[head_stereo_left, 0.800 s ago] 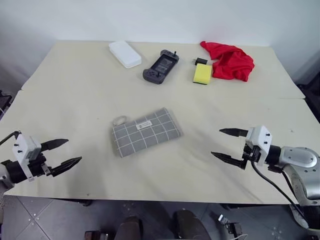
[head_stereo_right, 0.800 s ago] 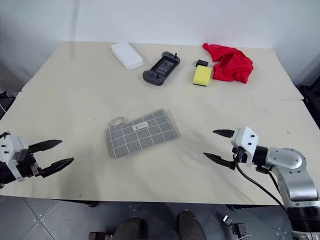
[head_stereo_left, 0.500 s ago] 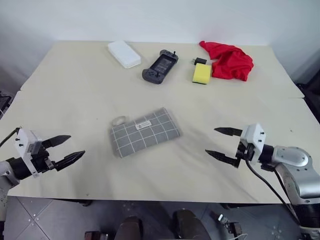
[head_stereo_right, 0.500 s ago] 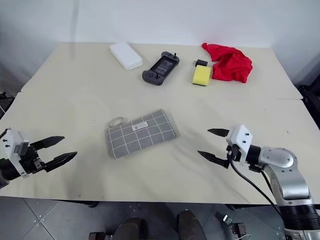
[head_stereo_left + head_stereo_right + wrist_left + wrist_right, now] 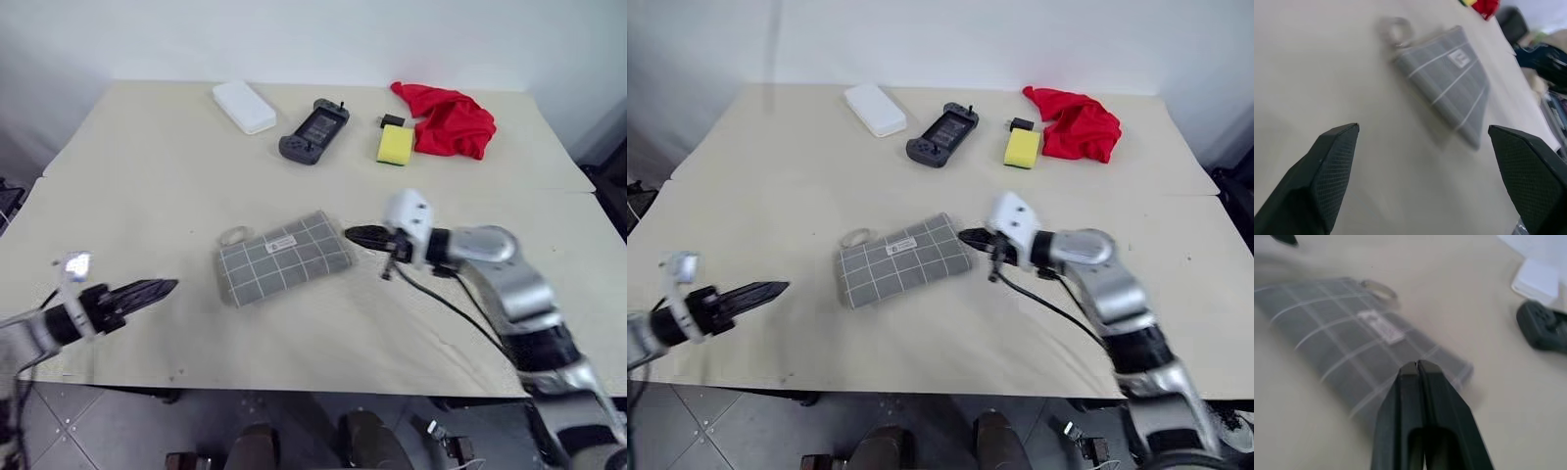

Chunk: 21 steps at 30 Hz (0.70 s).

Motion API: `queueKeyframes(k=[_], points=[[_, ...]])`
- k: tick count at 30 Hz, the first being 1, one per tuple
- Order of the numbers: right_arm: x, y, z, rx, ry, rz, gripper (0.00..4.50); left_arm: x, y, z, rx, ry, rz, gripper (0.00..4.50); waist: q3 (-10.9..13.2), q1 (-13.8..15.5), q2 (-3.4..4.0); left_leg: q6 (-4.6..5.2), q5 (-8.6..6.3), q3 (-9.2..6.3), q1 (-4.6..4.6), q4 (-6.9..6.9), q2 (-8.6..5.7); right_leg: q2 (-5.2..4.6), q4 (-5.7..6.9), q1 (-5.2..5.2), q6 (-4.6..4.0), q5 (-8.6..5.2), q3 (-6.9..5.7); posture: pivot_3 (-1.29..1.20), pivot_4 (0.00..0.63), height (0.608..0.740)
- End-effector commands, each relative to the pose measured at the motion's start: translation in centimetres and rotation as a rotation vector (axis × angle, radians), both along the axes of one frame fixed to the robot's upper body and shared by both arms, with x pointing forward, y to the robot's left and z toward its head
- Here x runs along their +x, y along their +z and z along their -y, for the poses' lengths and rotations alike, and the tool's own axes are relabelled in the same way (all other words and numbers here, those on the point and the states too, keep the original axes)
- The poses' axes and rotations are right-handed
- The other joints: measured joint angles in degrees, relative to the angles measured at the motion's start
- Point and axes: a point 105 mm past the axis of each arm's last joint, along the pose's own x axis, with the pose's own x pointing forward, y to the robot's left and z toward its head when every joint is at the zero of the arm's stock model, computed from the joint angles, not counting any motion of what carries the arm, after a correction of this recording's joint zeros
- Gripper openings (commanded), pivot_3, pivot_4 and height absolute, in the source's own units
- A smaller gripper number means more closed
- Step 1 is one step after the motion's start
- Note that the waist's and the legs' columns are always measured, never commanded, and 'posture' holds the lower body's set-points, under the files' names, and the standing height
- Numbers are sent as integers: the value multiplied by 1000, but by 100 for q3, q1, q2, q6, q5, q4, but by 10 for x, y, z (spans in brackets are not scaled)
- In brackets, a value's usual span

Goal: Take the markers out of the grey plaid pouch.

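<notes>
Two grippers flank the grey plaid pouch (image 5: 284, 258), which lies flat and zipped near the middle of the table (image 5: 147, 186). No markers can be seen; presumably they are inside the pouch.

Beside the pouch's end away from its loop, the right gripper (image 5: 361, 236) has its two black fingers pressed together, with nothing between them, tips just at the fabric edge. Whether they touch the pouch cannot be told. The left gripper (image 5: 1422, 171) hangs well apart from the pouch on its loop side, fingers spread wide and empty.

Risk, as a judgement: with nothing pinning the pouch, a closed right gripper nudging its end could simply slide or spin it across the smooth table. The left gripper is too far off to brace it. A grab at the fabric instead of the zip pull would leave the pouch shut.

Beyond the pouch, the head views show a white box (image 5: 244, 105), a game controller (image 5: 314, 130), a yellow sponge (image 5: 395, 144) and a red cloth (image 5: 449, 120). Closer in, the right wrist view shows the pouch's small white label (image 5: 1382, 327) and metal loop (image 5: 1378, 288). From the left wrist view comes the plain evidence of that gripper's wide spread.
</notes>
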Motion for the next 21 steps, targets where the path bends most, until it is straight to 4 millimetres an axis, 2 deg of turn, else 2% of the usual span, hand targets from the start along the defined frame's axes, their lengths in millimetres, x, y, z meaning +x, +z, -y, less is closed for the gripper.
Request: queueKeyframes(k=[1, 5, 7, 10, 18, 21], points=[[20, -5, 3, -25, -88, 50, 21, 10, -8, 8, 7, -6, -97, 4500, -2, -50, -3, 0, 0, 1, -1, 0, 1, 0, 2, -2, 0, 0, -6, 0, 150, 740], [27, -22, -5, -74, -79, 47, 21, 17, -21, 18, 54, -29, -200, 4500, -4, -93, -3, 3, -2, 1, 0, 1, -3, -20, 21, -6, -3, 1, -74, 0, 150, 740], [23, -33, -11, -129, -39, 46, 21, 19, -23, 22, 66, -46, -228, 4500, -6, -117, 0, 3, -2, 1, 4, 0, -8, -55, 21, -9, -4, 2, -135, 0, 150, 740], [17, -46, -18, -152, -5, 18, 21, 22, -21, 30, 34, -75, -256, 4500, -8, -137, 6, 7, 0, 1, 11, 0, -31, -84, 15, -9, -4, 2, -156, 0, 150, 740], [19, -60, -15, -202, -22, 22, 21, 35, -21, 58, 31, -140, -309, 4500, -9, -25, 7, 31, 16, -17, 17, 24, -76, -138, 22, 15, 12, 11, -188, 0, 150, 740], [20, -61, -11, -219, -22, 36, 21, 39, -24, 61, 49, -149, -336, 4500, -10, -15, 8, 33, 16, -26, 16, 29, -85, -147, 20, 22, 14, 12, -202, 0, 150, 740]])
